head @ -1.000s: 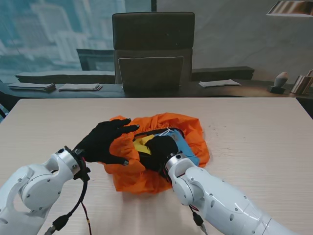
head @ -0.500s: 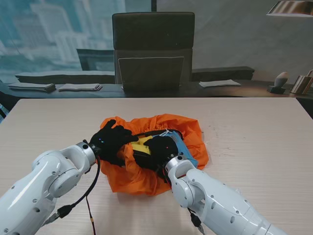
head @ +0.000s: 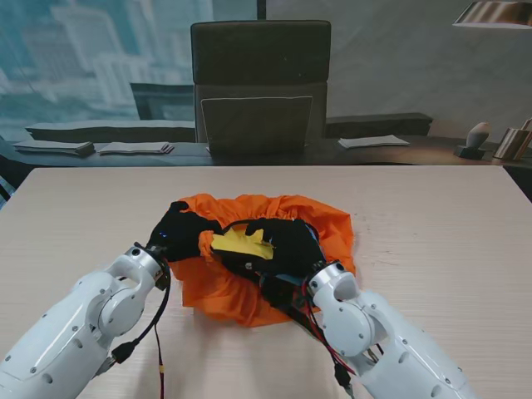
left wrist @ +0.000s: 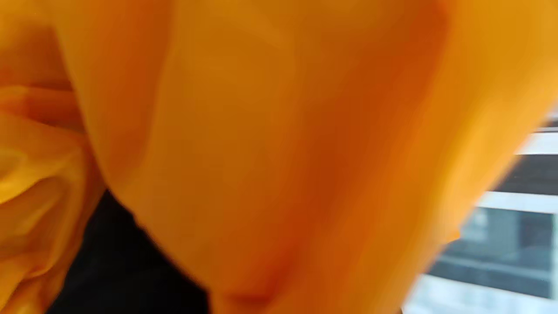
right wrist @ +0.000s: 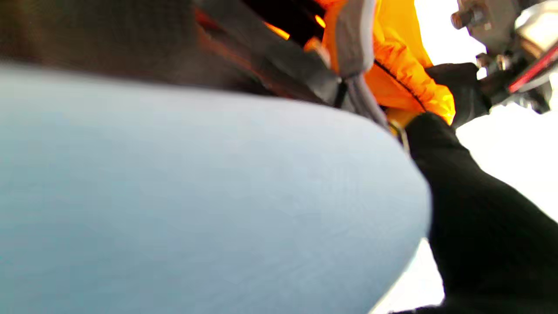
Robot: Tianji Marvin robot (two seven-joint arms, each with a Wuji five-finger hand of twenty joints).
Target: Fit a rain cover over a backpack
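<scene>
The orange rain cover (head: 326,223) lies bunched around the backpack in the middle of the table (head: 449,241). Only a yellow patch of the backpack (head: 237,243) and some dark straps show in the stand view. My left hand (head: 183,234), in a black glove, is closed on the cover's left edge, and orange fabric (left wrist: 261,131) fills the left wrist view. My right hand (head: 287,243) is lifting off the backpack with its fingers opening. The right wrist view shows the pack's pale blue panel (right wrist: 174,196) close up, a black finger (right wrist: 471,209) beside it and the cover's gathered hem (right wrist: 405,74).
A dark chair (head: 260,83) stands at the table's far side. Papers (head: 133,148) and more papers (head: 372,141) lie on the low bench behind it. Cables (head: 158,349) hang from my left forearm near the table's front edge.
My left hand came in from open above the cover and closed on its left edge. My right hand opened and rose above the backpack, and the blue panel is now hidden in the stand view.
</scene>
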